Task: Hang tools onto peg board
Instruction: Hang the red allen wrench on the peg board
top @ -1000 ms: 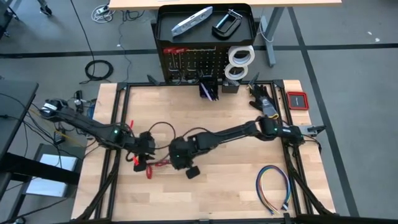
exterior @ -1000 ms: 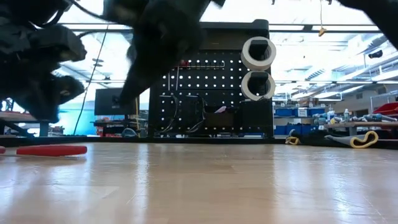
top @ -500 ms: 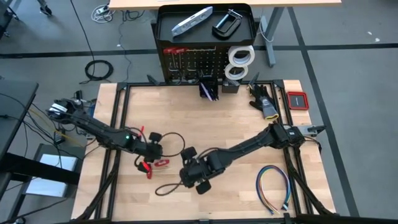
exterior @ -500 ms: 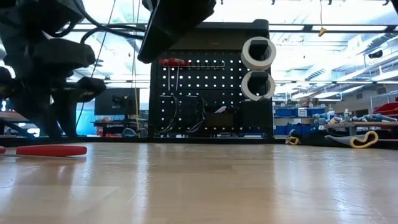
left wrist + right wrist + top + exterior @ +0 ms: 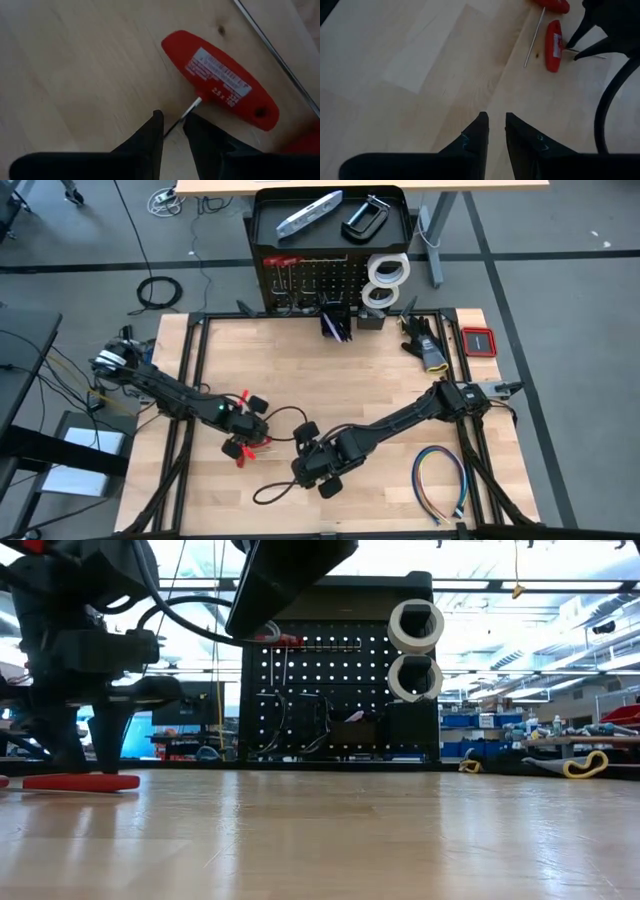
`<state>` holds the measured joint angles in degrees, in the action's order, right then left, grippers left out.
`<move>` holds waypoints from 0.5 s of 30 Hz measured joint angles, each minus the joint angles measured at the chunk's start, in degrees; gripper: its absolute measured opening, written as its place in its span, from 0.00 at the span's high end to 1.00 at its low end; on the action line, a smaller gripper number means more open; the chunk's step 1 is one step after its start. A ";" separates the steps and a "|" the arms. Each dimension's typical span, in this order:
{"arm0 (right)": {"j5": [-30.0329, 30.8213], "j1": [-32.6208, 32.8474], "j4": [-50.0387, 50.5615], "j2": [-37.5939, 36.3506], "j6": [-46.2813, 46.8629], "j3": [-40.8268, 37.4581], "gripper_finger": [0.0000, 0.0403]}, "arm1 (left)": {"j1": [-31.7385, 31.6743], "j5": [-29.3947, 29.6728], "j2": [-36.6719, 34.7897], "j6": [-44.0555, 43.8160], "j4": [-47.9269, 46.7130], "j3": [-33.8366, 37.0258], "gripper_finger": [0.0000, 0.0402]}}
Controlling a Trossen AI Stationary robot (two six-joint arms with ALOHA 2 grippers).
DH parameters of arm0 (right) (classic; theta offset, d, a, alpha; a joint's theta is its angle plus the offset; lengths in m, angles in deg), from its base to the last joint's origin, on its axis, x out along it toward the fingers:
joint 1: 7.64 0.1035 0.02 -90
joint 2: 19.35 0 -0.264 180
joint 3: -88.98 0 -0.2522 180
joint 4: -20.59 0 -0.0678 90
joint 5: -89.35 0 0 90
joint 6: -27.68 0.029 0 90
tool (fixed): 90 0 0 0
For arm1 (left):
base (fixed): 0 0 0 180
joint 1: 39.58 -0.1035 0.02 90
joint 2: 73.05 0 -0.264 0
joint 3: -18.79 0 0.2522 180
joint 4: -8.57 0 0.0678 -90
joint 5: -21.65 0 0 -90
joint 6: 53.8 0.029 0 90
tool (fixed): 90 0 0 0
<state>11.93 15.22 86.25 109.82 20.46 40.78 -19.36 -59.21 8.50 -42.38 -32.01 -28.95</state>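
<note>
The left gripper is low over the wooden table, near its left edge, with its fingers parted around the thin metal shaft of a red T-handle hex key that lies flat on the wood. A second red-handled tool lies just beside the first, its shaft pointing away from the handle.

The right gripper hangs above the front middle of the table; its fingers stand slightly apart with bare wood showing between them, so it grasps nothing. A black cable loop hangs in the air beside it, curving toward the left arm.

The peg board stands upright at the table's back edge. Two white tape rolls hang at its right side, a silver bar-shaped tool and a black C-clamp lie on its tray-like top, and red-handled tools hang near its upper left
</note>
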 joint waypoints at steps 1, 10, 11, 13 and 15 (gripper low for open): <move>0.00 0.00 -0.01 0.00 0.00 0.00 0.82 | -0.02 0.01 0.25 -0.01 0.29 0.00 0.76; 0.02 0.02 -0.04 0.04 -0.27 0.00 0.82 | -2.15 -1.93 0.59 -14.19 4.65 0.24 0.85; 0.13 0.00 -0.03 0.04 -0.28 0.00 0.82 | -2.39 -2.49 0.61 -14.75 4.85 0.24 0.87; 0.78 0.02 -0.04 0.04 -0.33 0.02 0.82 | -2.67 -2.94 0.63 -15.77 5.26 0.26 0.93; 1.30 0.03 0.04 0.04 -0.42 0.02 0.82 | -3.06 -2.98 0.65 -16.85 5.70 0.28 0.98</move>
<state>13.23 15.24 86.29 109.86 20.05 40.80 -22.42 -62.19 9.15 -59.23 -26.31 -28.67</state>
